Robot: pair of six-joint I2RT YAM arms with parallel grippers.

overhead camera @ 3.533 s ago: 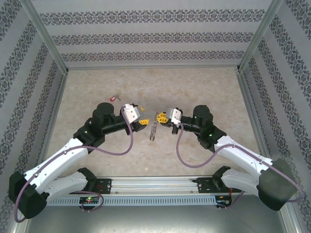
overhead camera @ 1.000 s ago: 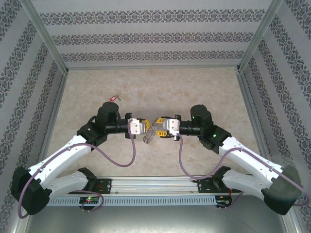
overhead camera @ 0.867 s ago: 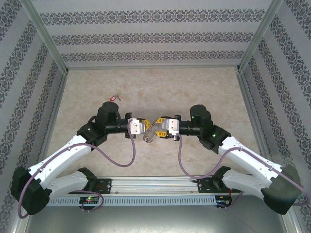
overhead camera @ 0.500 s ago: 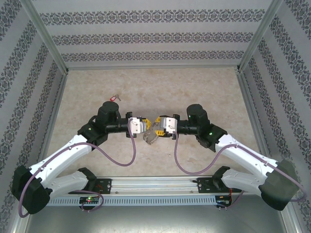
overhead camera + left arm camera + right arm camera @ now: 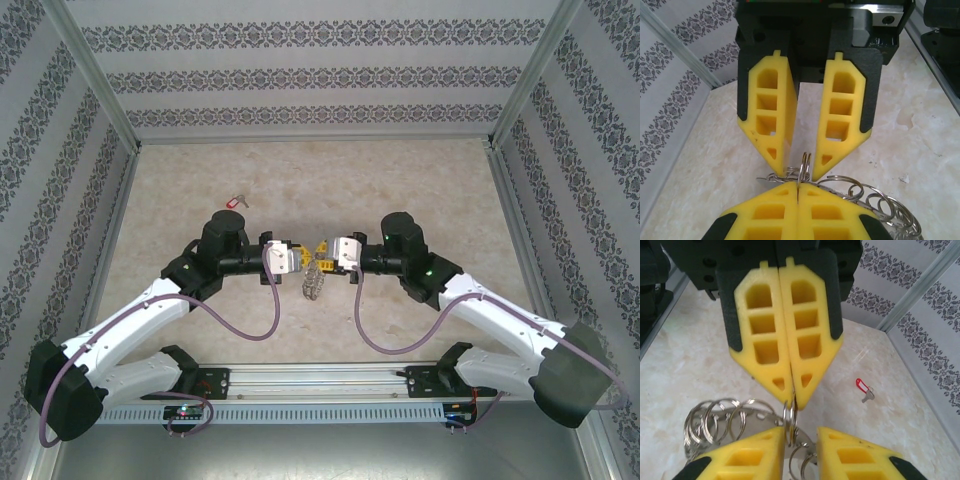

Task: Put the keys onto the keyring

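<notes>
Left end effector (image 5: 800, 169) has been brought in to meet the right end effector (image 5: 791, 396) at mid-table. Its fingers (image 5: 767, 115) are shut on a small ring of the keyring (image 5: 314, 283), whose bunch hangs between them. The right one is open around that ring. A regrasp is judged under way. The red-headed key (image 5: 236, 200) lies untouched beyond the left arm. Bare table (image 5: 450, 190) is left all round, with the walls well apart.

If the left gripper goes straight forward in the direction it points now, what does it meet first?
The keyring, almost at once: one of its loops stands between the tips of the shut left gripper. Directly behind, seemingly very close, is the open right gripper, which is around that loop.
</notes>
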